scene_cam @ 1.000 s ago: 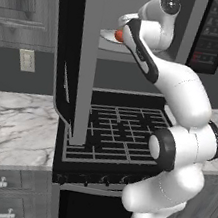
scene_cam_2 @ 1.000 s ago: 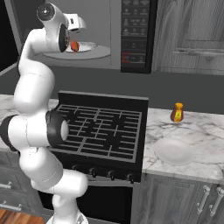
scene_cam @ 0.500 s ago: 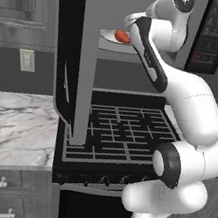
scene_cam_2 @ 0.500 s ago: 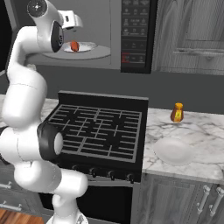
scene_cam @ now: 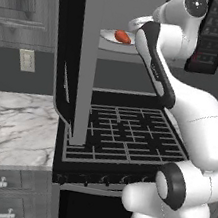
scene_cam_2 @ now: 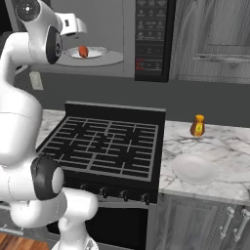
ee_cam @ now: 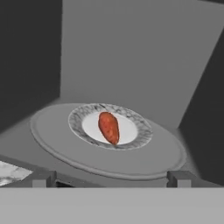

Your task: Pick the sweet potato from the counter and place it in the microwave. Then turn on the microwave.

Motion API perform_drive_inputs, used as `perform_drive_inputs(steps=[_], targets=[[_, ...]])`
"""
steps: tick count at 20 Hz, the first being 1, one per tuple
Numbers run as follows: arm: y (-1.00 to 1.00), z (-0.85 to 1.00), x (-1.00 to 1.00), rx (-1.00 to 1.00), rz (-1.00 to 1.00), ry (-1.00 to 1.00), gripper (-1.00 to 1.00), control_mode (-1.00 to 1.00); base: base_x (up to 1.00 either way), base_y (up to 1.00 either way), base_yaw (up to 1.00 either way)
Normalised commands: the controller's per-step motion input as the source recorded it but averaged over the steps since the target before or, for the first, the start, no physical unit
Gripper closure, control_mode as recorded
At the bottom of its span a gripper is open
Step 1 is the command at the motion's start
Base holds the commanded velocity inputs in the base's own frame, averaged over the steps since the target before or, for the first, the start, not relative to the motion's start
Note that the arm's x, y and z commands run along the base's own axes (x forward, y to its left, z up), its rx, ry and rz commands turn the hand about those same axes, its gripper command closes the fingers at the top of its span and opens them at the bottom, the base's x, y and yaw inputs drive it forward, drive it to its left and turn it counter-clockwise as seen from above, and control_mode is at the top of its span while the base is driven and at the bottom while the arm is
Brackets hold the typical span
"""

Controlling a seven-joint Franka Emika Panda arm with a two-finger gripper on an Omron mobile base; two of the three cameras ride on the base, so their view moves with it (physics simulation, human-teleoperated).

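Withdrawn, open jaws (ee_cam: 109,178) — sweet potato (ee_cam: 109,127) apart, on microwave (scene_cam_2: 122,39) plate (ee_cam: 140,131).

Sweet potato (ee_cam: 109,127) on plate (ee_cam: 131,129) (inside microwave (scene_cam_2: 124,44))

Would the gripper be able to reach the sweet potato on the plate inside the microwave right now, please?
Probably yes: the microwave door stands open, and the open gripper faces the sweet potato on its plate unobstructed.

Kitchen: stovetop (scene_cam_2: 110,144), microwave (scene_cam_2: 146,39), marble counter (scene_cam_2: 215,163)
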Motion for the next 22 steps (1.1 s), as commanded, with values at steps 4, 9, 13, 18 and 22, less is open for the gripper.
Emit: perform_drive_inputs(steps=[4,9,13,18,22], targets=[[-0.05,0.00,-0.61,0.00,0.00,0.00,-1.00,-1.00,0.00,0.00,0.00],[-0.04,0.00,-0.70,0.00,0.00,0.00,-1.00,-1.00,0.00,0.00,0.00],[-0.04,0.00,-0.70,0.00,0.00,0.00,-1.00,-1.00,0.00,0.00,0.00],[-0.04,0.00,-0.70,0.00,0.00,-0.01,-1.00,-1.00,0.00,0.00,0.00],[-0.03,0.00,-0.69,0.00,0.00,-0.01,1.00,-1.00,0.00,0.00,0.00]])
